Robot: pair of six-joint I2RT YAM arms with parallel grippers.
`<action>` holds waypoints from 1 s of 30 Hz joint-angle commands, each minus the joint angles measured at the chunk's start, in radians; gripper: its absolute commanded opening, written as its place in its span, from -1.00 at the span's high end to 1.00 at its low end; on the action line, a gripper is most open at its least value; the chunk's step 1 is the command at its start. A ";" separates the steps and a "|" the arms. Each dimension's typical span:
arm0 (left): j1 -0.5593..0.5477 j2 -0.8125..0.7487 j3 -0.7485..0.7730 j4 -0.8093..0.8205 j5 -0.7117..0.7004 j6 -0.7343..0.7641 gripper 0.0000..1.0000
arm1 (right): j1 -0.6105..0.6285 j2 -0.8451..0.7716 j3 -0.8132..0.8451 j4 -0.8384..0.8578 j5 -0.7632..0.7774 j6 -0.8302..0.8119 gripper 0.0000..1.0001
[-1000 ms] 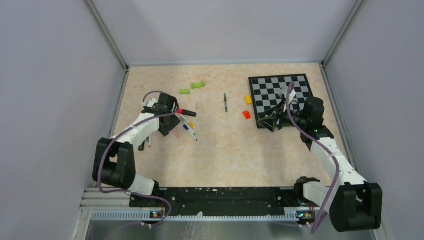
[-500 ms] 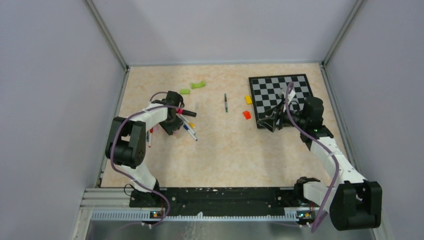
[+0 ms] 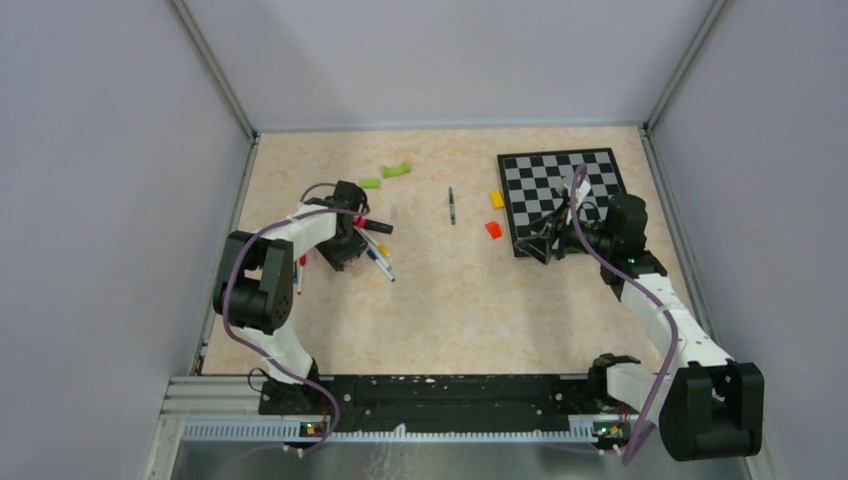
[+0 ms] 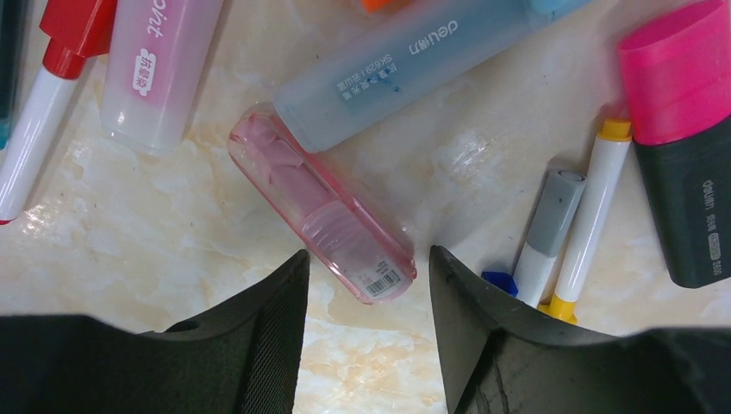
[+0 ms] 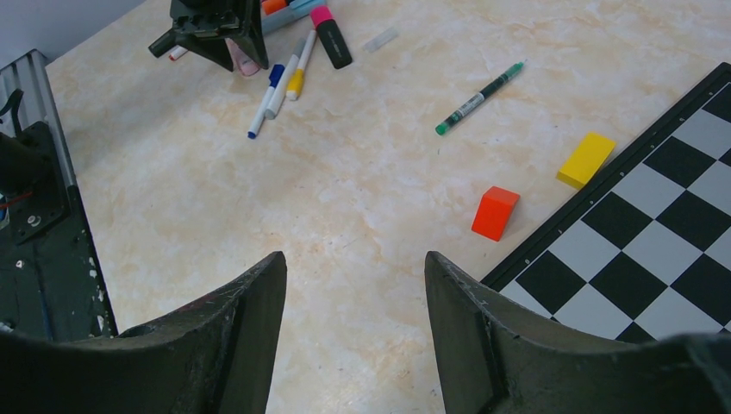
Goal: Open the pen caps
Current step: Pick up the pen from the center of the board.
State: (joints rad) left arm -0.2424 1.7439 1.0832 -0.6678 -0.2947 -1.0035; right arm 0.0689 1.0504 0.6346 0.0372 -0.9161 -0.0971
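Pink-filled translucent tube (image 4: 321, 220) among pens (image 4: 405, 69)

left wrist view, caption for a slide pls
Open left gripper over the end of a clear pink pen, other markers lying around it.

Beige table (image 3: 450, 300) under pens (image 4: 405, 73), blocks (image 5: 496, 213), chessboard (image 3: 560, 185)

We are seeing a translucent pink pen (image 4: 323, 207) lying flat against a blue-grey highlighter (image 4: 414, 73), near a black marker (image 4: 694, 216) wearing its pink cap (image 4: 677, 69).
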 commanded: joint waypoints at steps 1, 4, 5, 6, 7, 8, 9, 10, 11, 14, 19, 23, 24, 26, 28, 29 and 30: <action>0.012 -0.005 -0.002 -0.023 -0.021 -0.026 -0.15 | -0.006 0.000 0.022 0.018 -0.007 -0.023 -0.18; 0.022 -0.010 0.002 -0.025 -0.018 -0.038 -0.12 | -0.006 -0.004 0.023 0.016 -0.007 -0.024 -0.18; 0.027 -0.011 0.007 -0.026 -0.012 -0.042 -0.10 | -0.005 -0.004 0.022 0.016 -0.007 -0.023 -0.18; 0.031 -0.008 0.012 -0.034 -0.006 -0.047 -0.09 | -0.006 -0.006 0.022 0.015 -0.006 -0.023 -0.18; 0.035 -0.005 0.018 -0.040 -0.004 -0.053 -0.08 | -0.006 -0.006 0.022 0.015 -0.007 -0.023 -0.18; 0.039 -0.003 0.023 -0.043 -0.002 -0.057 -0.07 | -0.006 -0.007 0.022 0.015 -0.007 -0.023 -0.18; 0.042 -0.002 0.025 -0.046 0.002 -0.062 -0.06 | -0.006 -0.008 0.023 0.014 -0.007 -0.023 -0.18; 0.046 0.000 0.027 -0.047 0.009 -0.066 -0.05 | -0.006 -0.009 0.023 0.013 -0.007 -0.023 -0.18; 0.050 0.002 0.026 -0.044 0.016 -0.068 -0.04 | -0.006 -0.011 0.025 0.012 -0.007 -0.023 -0.18; 0.060 0.010 0.026 -0.043 0.035 -0.077 0.00 | -0.006 -0.013 0.025 0.011 -0.008 -0.023 -0.18; 0.068 0.025 0.024 -0.051 0.044 -0.092 0.09 | -0.006 -0.015 0.027 0.007 -0.007 -0.025 -0.18; 0.069 0.020 0.013 -0.052 0.041 -0.092 0.12 | -0.006 -0.016 0.029 0.007 -0.009 -0.026 -0.18; 0.069 0.017 0.011 -0.053 0.040 -0.093 0.15 | -0.006 -0.016 0.028 0.006 -0.009 -0.027 -0.18; 0.069 0.006 0.001 -0.053 0.036 -0.097 0.25 | -0.005 -0.015 0.029 0.005 -0.009 -0.026 -0.18; 0.069 -0.012 -0.014 -0.046 0.037 -0.097 0.34 | -0.005 -0.016 0.030 0.004 -0.009 -0.026 -0.18; 0.069 -0.024 -0.022 -0.041 0.039 -0.094 0.37 | -0.006 -0.016 0.030 0.003 -0.009 -0.026 -0.18; 0.069 -0.034 -0.030 -0.038 0.044 -0.091 0.41 | -0.006 -0.016 0.030 0.003 -0.009 -0.027 -0.18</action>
State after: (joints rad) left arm -0.1776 1.7428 1.0870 -0.7136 -0.2550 -1.0779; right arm 0.0689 1.0504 0.6346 0.0269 -0.9161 -0.1040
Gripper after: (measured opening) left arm 0.339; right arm 0.589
